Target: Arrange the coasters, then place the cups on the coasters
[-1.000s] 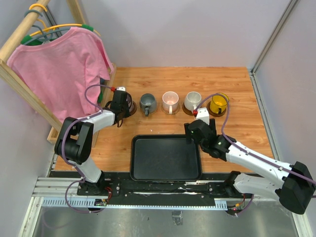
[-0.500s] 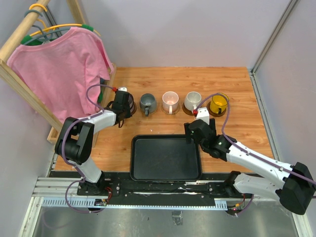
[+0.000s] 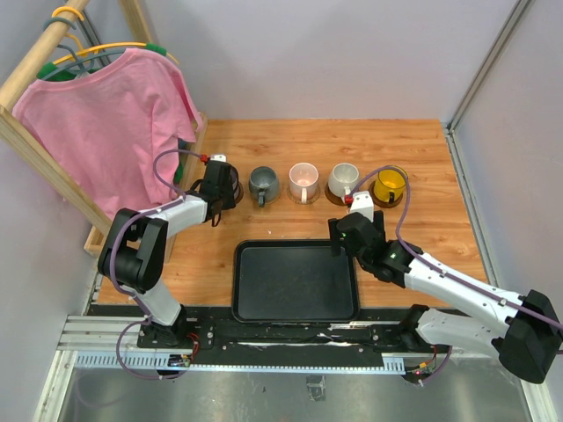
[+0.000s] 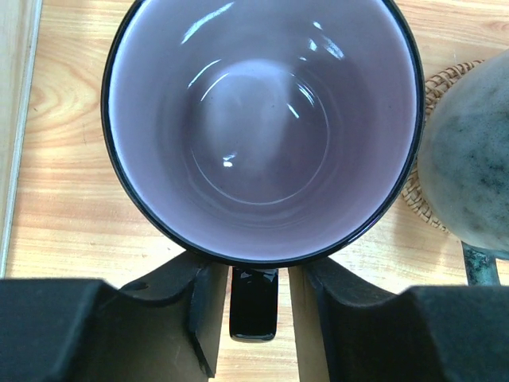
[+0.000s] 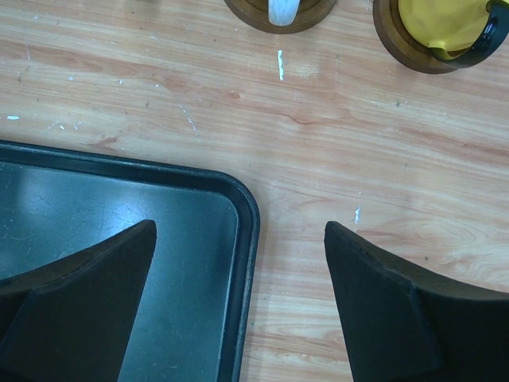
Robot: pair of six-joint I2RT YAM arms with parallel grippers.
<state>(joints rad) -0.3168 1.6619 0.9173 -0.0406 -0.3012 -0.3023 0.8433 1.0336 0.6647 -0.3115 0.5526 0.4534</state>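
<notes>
The mauve cup (image 4: 262, 127) fills the left wrist view, standing upright on a brown coaster. Its dark handle (image 4: 254, 306) points between my left gripper's (image 4: 254, 294) fingers, with a thin gap on each side, so the gripper is open. From above, that gripper (image 3: 220, 188) covers most of this cup. To its right stand the grey-blue cup (image 3: 263, 184) on a tan woven coaster (image 4: 425, 199), the pale pink cup (image 3: 303, 180), the off-white cup (image 3: 344, 178) and the yellow cup (image 3: 390, 183) on a dark brown coaster (image 5: 398, 48). My right gripper (image 5: 238, 239) hangs wide open and empty over the tray's corner.
The black tray (image 3: 295, 247) lies empty near the front, between the two arms. A wooden rack with a pink shirt (image 3: 106, 114) stands along the left side, close behind my left arm. Grey walls bound the back and right.
My left gripper's fingers have parted slightly from the mauve cup's handle. The right arm has barely moved.
</notes>
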